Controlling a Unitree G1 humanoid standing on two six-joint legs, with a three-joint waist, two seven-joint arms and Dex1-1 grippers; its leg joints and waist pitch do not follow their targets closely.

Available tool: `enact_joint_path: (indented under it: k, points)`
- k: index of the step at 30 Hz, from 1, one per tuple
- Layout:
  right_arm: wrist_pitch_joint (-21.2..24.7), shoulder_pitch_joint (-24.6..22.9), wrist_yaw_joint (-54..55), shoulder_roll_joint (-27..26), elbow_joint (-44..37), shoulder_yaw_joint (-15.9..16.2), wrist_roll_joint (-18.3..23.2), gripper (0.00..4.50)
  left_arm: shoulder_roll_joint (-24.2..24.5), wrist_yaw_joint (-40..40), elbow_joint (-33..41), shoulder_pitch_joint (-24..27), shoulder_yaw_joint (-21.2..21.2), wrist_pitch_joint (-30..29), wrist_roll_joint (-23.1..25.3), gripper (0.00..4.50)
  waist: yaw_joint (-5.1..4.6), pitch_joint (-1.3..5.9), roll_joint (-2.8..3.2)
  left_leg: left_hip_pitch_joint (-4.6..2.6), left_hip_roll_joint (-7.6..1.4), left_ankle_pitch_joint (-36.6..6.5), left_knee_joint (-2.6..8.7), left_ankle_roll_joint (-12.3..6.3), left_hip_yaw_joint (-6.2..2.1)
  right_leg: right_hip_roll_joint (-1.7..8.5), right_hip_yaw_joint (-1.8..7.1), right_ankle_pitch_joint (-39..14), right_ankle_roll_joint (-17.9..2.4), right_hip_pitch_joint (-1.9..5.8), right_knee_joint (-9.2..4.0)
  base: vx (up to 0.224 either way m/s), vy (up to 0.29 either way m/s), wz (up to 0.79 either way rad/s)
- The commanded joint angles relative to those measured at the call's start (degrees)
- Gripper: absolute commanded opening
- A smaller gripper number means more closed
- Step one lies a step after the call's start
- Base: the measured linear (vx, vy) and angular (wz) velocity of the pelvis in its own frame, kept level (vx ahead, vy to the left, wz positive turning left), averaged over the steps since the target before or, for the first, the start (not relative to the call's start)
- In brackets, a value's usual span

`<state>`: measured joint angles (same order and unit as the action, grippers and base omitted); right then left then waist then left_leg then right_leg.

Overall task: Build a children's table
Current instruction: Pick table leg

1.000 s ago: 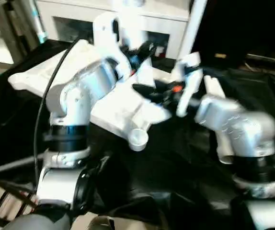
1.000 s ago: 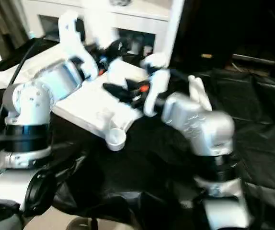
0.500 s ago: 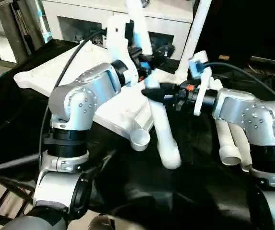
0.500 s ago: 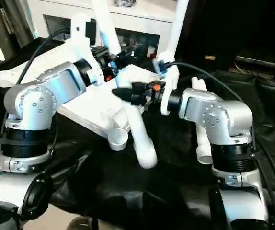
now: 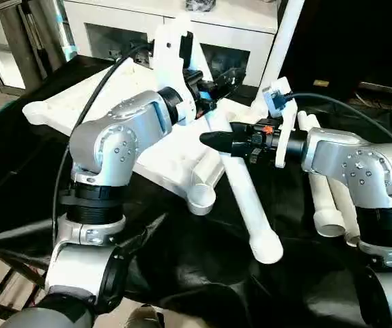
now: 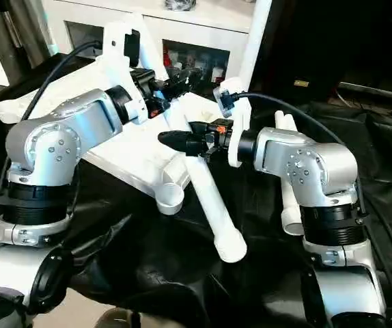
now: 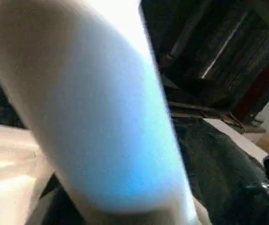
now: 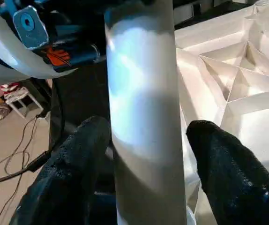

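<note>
Item: white tapered leg (image 5: 247, 198). We see it held slantwise, wide open end down toward us, narrow end up toward the tabletop (image 5: 162, 160). Right gripper (image 8: 146, 140): fingers part-open either side of the tube; contact unclear. Left gripper (image 5: 213, 82): at upper end; finger state we cannot tell.
</note>
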<state>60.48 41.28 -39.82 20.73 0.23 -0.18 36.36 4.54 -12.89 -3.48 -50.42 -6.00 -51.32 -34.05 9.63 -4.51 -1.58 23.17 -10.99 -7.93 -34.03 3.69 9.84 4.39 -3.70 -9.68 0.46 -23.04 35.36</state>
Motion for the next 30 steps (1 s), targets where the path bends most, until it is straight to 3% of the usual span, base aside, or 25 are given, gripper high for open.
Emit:
enact_joint_path:
  k: [1, 13, 27, 30]
  points:
    - [-0.33, -0.21, 0.56, 0.09, -0.79, -0.53, -0.21, 3.11, -0.72, 1.68, -0.9, -0.55, -1.65, -1.4, -1.14, 2.51, -0.06, 5.5, -0.42, -1.57, -1.63, -9.98, 3.44, 3.09, -0.45, 3.7, 2.17, -12.17, -7.14, 2.79, -3.84, 0.0, 0.0, 0.0]
    - [-0.75, -0.16, 1.38, -0.12, -0.32, -0.98, -0.36, 3.11, -1.44, 2.43, -1.51, -1.31, -3.83, -2.69, -2.19, 1.58, -0.03, 5.44, -0.39, -1.67, -1.61, -11.25, 3.51, 3.24, -0.51, 3.7, 2.13, -13.38, -6.56, 2.74, -4.07, 0.0, 0.0, 0.0]
    - [-2.43, 0.61, -0.4, 1.89, 0.49, -1.58, -0.19, 3.11, 0.63, -1.83, -0.51, -2.85, -3.39, -2.66, -4.01, 1.36, 0.06, 5.43, -0.4, -1.79, -1.61, -12.25, 3.55, 3.51, -0.54, 3.74, 2.09, -15.7, -5.63, 2.59, -4.32, 0.0, 0.0, 0.0]
    - [-1.92, 1.5, -3.46, 3.76, 2.52, -3.3, 1.56, 3.44, 1.97, -4.11, -1.28, -4.5, -3.72, -3.15, -4.98, 1.34, 0.03, 5.36, -0.36, -1.79, -1.58, -12.71, 3.54, 3.51, -0.53, 3.62, 2.08, -15.78, -5.55, 2.58, -4.34, 0.0, 0.0, 0.0]
